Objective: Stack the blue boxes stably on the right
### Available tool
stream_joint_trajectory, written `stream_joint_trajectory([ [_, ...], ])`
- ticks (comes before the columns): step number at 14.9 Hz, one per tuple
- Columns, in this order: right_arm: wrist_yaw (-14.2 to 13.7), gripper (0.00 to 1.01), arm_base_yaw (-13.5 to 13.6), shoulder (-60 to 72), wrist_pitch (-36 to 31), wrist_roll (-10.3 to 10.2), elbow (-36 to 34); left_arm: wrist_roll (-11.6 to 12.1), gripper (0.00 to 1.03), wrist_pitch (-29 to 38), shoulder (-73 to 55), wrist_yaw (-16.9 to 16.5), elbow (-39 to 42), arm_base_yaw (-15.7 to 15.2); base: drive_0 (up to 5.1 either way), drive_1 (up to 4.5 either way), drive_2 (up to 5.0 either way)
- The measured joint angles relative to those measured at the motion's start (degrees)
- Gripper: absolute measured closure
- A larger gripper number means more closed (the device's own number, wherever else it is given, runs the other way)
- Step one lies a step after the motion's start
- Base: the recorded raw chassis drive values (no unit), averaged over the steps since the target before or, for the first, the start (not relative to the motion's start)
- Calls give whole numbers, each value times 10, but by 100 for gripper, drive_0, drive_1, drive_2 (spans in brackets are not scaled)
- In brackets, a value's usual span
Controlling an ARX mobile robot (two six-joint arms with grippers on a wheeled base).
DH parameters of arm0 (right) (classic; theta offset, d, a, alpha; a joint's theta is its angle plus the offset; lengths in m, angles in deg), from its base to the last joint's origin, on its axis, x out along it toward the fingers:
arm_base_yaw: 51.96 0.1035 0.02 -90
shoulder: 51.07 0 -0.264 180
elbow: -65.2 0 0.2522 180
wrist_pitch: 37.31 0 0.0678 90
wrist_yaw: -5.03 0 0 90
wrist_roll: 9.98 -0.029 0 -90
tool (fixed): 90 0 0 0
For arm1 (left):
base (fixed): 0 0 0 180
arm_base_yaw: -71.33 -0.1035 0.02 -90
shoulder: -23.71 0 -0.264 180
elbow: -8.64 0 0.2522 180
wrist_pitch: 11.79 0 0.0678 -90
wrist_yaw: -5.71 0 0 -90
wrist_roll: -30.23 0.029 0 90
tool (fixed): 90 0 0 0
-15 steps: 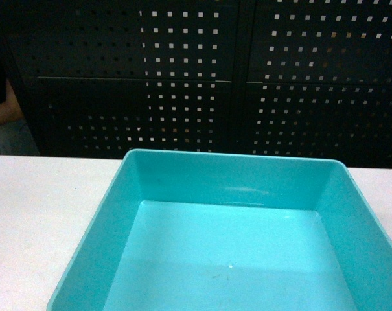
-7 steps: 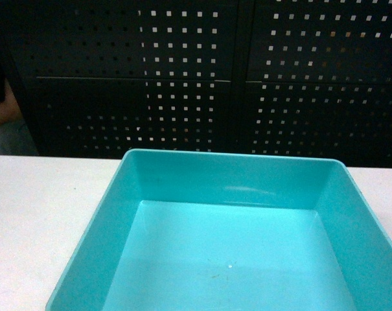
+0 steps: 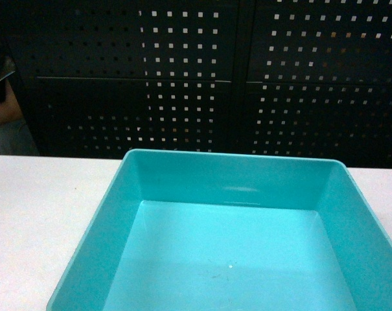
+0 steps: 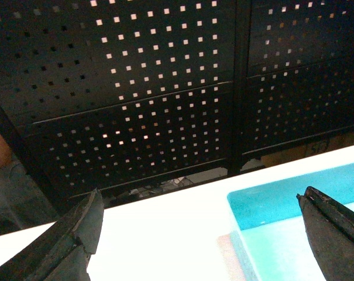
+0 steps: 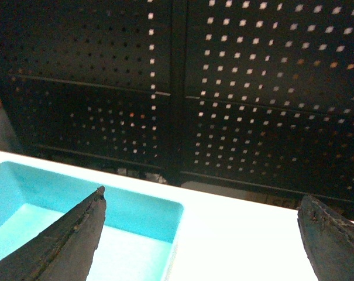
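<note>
Light turquoise smooth-walled rectangular plastic tub (image 3: 234, 253): on the white table (image 3: 34, 214), open side up, nothing inside; fills the lower centre and right of the head view.

Black perforated metal panel wall (image 3: 202, 78): upright behind the table's far edge.

Left gripper (image 4: 203, 234): dark fingers spread wide apart, holding nothing; raised above the table, the tub's far left corner showing between the fingers, nearer the right one.

Right gripper (image 5: 203, 234): fingers likewise spread wide, holding nothing; raised above the table, the tub's far right corner showing just beside the left finger.

Bare forearm of a person (image 3: 2, 111): at the head view's far left edge, behind the table.
</note>
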Motion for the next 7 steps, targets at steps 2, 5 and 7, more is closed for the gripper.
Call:
stream_joint_trajectory([
  [2, -23, 3, 37, 73, 8, 13, 50, 1, 5, -14, -68, 15, -59, 30, 0, 0, 0],
  [5, -54, 3, 89, 309, 108, 46, 189, 12, 5, -107, -304, 98, -173, 73, 0, 0, 0],
  [7, -64, 3, 92, 341, 98, 54, 189, -2, 5, -105, -333, 107, -171, 83, 0, 0, 0],
])
